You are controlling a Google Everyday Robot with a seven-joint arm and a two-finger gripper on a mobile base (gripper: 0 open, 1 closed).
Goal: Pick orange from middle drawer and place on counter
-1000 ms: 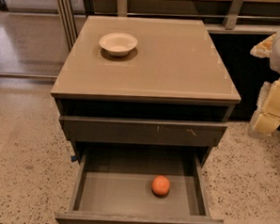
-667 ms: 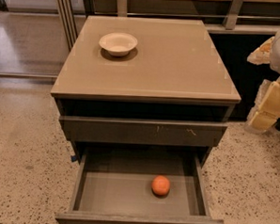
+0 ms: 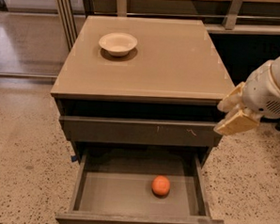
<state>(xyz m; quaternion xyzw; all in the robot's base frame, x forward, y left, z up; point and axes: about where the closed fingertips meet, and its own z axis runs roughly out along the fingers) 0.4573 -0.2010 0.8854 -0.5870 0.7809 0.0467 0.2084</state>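
The orange (image 3: 160, 185) lies on the grey floor of the open middle drawer (image 3: 93, 196), right of its centre. The counter (image 3: 171, 59) is the tan top slab of the cabinet. My gripper (image 3: 234, 113) hangs from the white arm (image 3: 273, 90) at the right, beside the counter's front right corner. It is level with the closed drawer front, well above and to the right of the orange, and holds nothing that I can see.
A white bowl (image 3: 117, 43) stands on the counter at the back left. A closed drawer front with pale scratches (image 3: 139, 131) sits above the open drawer. Speckled floor (image 3: 20, 150) surrounds the cabinet. A dark shelf unit (image 3: 256, 49) stands behind on the right.
My arm and gripper have moved left and down, from the right edge of the view to the cabinet's front right corner. The orange and the bowl have not moved.
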